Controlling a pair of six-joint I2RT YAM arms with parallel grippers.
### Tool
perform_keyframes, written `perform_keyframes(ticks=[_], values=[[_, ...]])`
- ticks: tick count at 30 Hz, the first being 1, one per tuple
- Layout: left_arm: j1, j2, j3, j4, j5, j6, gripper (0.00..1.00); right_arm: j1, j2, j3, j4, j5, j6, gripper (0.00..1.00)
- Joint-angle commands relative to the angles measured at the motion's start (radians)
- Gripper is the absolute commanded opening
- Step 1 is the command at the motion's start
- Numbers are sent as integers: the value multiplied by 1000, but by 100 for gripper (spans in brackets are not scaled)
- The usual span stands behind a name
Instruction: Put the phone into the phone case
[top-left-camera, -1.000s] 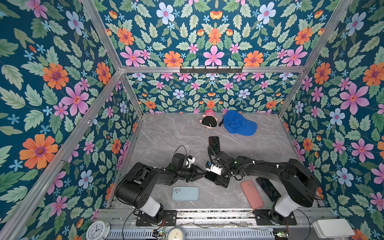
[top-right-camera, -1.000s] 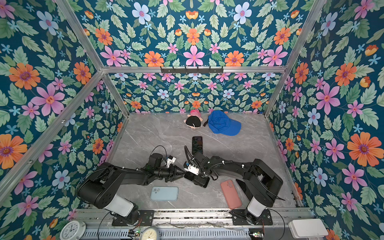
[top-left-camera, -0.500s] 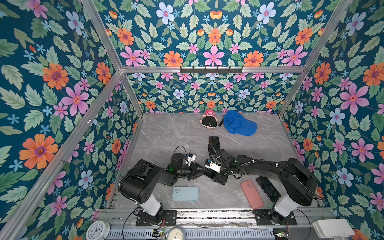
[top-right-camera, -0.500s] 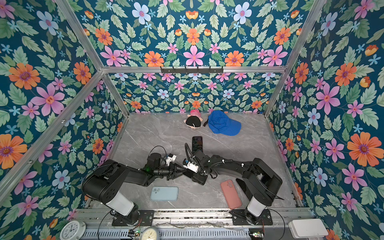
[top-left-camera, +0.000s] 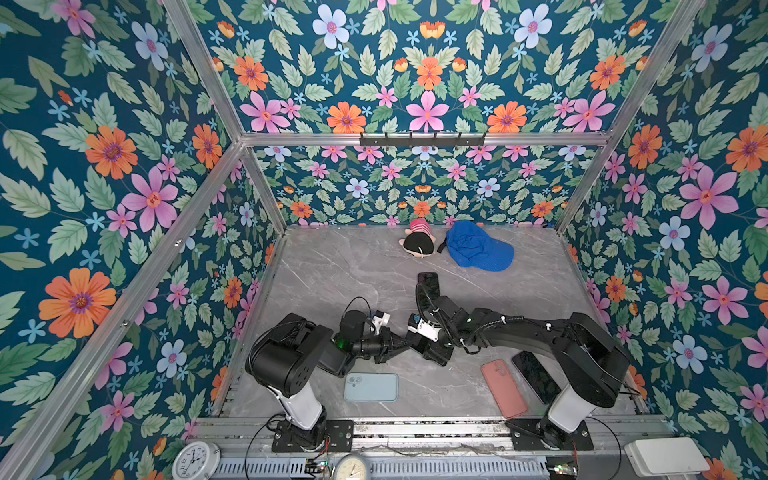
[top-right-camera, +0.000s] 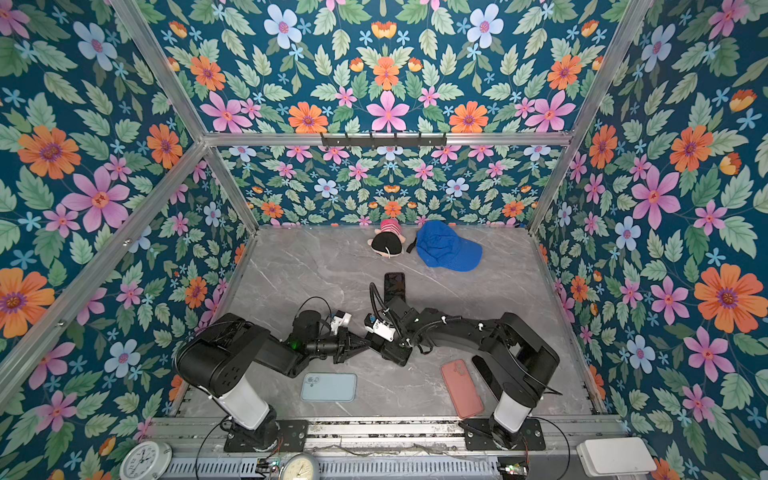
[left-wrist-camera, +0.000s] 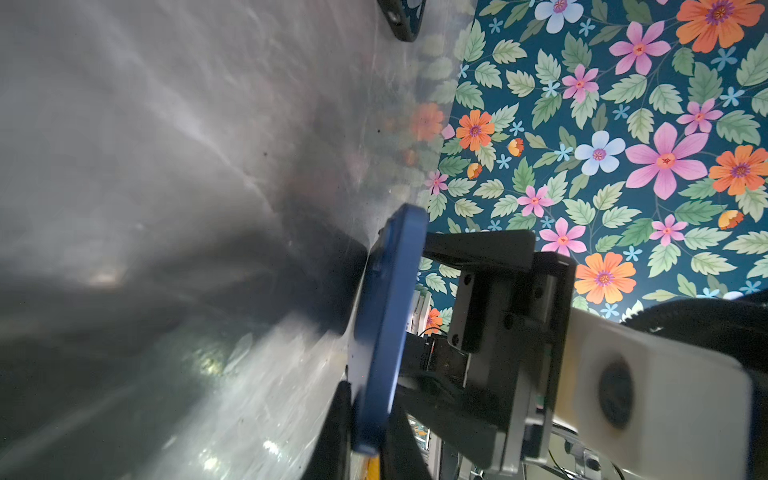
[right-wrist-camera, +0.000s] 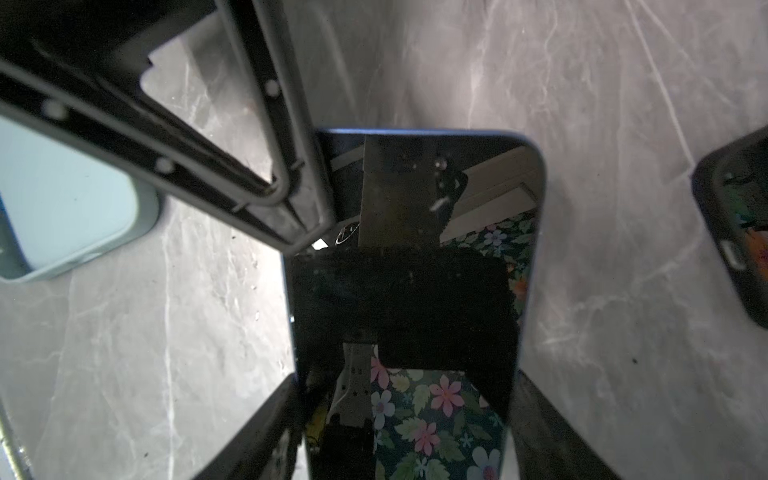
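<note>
Your right pincer (right-wrist-camera: 407, 380) is clamped across the blue-edged phone (right-wrist-camera: 407, 291), and your left pincer (left-wrist-camera: 370, 428) is pinching its edge too. The pale blue case (top-left-camera: 370, 387) lies flat nearby.

Marble table (top-left-camera: 332, 270), plush toy (top-left-camera: 417, 245), blue cap (top-left-camera: 478, 247), black phone (top-left-camera: 428, 282), pale-blue case (top-left-camera: 371, 387), pink case (top-left-camera: 503, 388), dark phone (top-left-camera: 536, 376)

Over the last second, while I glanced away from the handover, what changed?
The left hand closed onto the edge of the blue phone. The right hand kept its hold on that phone, barely shifting. The light blue case, pink case, cap and plush toy stayed put.
</note>
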Motion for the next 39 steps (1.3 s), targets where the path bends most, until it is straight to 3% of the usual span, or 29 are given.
perform_keyframes(ticks=[1, 10, 21, 27, 32, 35, 39], values=[[-1, -1, 4, 115, 45, -30, 10, 2, 7, 0, 16, 22, -21, 71], [0, 4, 7, 109, 44, -16, 8, 2, -20, -12, -11, 6, -29, 80], [-1, -14, 34, 82, 48, 8, 2, 1, -273, -53, -63, -7, 81, 84], [1, -64, 75, 30, 48, 35, 0, 0, -392, -66, -101, 158, 309, 81], [8, -114, 121, -49, 28, 81, 0, -31, -511, -51, -155, 255, 598, 68], [17, -132, 131, -51, 19, 79, 0, -107, -592, -75, -142, 166, 757, 66], [29, -147, 136, -38, 8, 65, 0, -278, -680, -184, -4, -125, 934, 66]])
